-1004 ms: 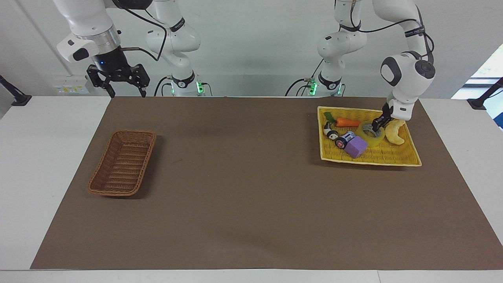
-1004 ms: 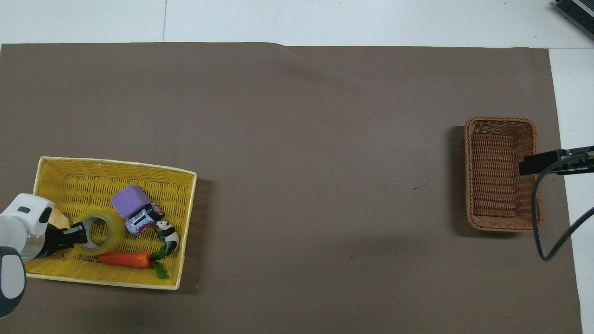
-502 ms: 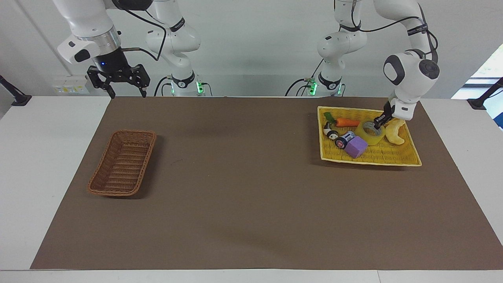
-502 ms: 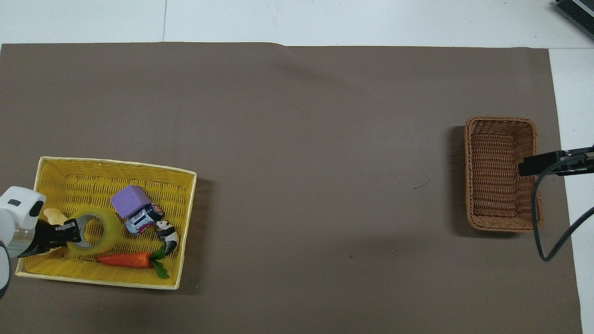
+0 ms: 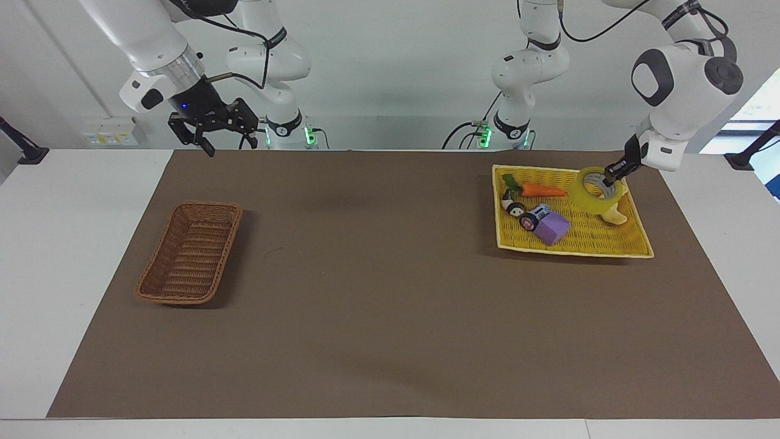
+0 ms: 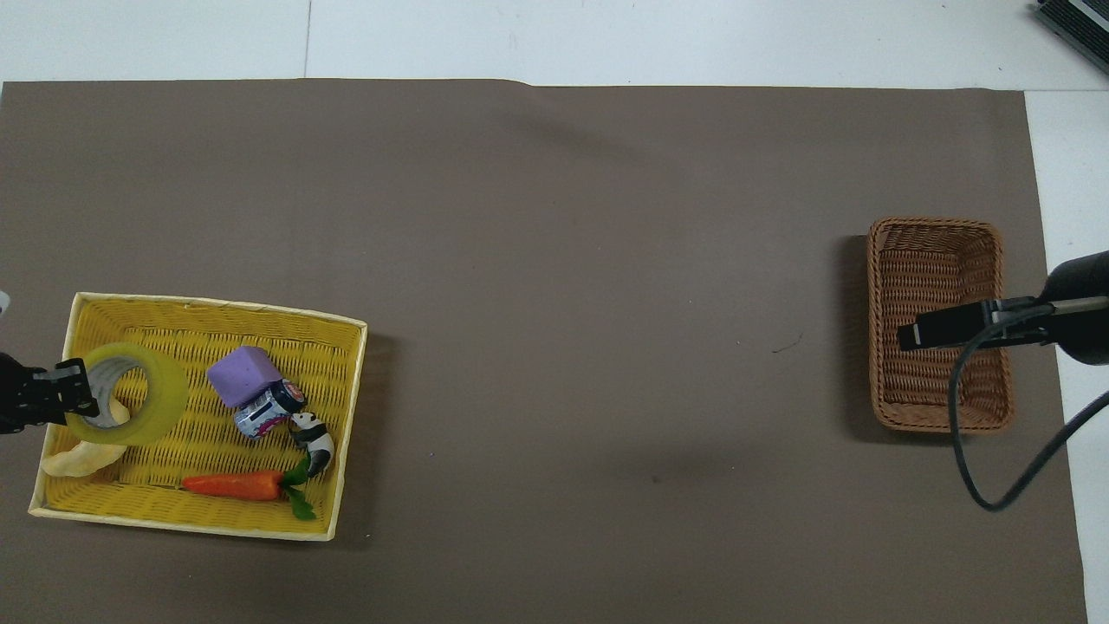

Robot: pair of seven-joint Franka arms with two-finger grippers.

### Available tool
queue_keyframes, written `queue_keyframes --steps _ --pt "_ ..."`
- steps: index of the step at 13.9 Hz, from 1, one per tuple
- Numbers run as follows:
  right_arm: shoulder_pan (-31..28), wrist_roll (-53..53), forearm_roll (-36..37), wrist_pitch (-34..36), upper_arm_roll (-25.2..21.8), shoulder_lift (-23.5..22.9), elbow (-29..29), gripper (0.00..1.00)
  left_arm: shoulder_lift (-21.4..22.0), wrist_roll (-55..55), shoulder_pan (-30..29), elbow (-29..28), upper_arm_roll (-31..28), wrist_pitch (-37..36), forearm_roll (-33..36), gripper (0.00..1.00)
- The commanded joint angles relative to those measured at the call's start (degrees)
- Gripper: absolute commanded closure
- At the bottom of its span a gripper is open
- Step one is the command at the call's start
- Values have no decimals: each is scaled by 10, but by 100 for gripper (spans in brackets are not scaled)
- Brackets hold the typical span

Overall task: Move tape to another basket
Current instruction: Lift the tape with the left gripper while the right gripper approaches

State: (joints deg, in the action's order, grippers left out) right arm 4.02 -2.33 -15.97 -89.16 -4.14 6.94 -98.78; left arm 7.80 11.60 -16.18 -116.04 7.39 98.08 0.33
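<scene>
**Tape up by one wall**

Brown matting covers the table. Left gripper [image 5: 611, 176] pinches one wall of the tape [image 5: 598, 188], hanging tilted over the yellow tray [image 5: 634, 247]; it might swing loose. Tray holds carrot [image 5: 540, 190], purple block [image 5: 553, 227]. Basket [image 5: 190, 253] sits empty; right gripper [image 5: 223, 135] is moving, fingers spread, holding nothing.

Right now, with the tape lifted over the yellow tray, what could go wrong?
The left end effector grips the tape by one wall only, so the roll may swing or slip and drop onto the crescent toy. The basket sits at the right arm's end, a long carry or handover.
</scene>
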Motion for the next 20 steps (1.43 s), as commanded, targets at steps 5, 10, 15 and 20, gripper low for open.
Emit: queue_keyframes --steps 5,10,15,20 --pt "24 106 -147 -63 9 13 -60 0 -99 4 88 204 -3 -115 -20 100" --pt "85 172 -259 -172 9 9 -109 0 -96 80 173 191 -2 -70 -144 100" --pt "139 174 -376 -291 9 9 -162 0 -91 84 262 184 -2 -38 -249 100" --pt "186 173 -440 -357 9 -4 -177 0 -82 136 330 164 -1 18 -341 100"
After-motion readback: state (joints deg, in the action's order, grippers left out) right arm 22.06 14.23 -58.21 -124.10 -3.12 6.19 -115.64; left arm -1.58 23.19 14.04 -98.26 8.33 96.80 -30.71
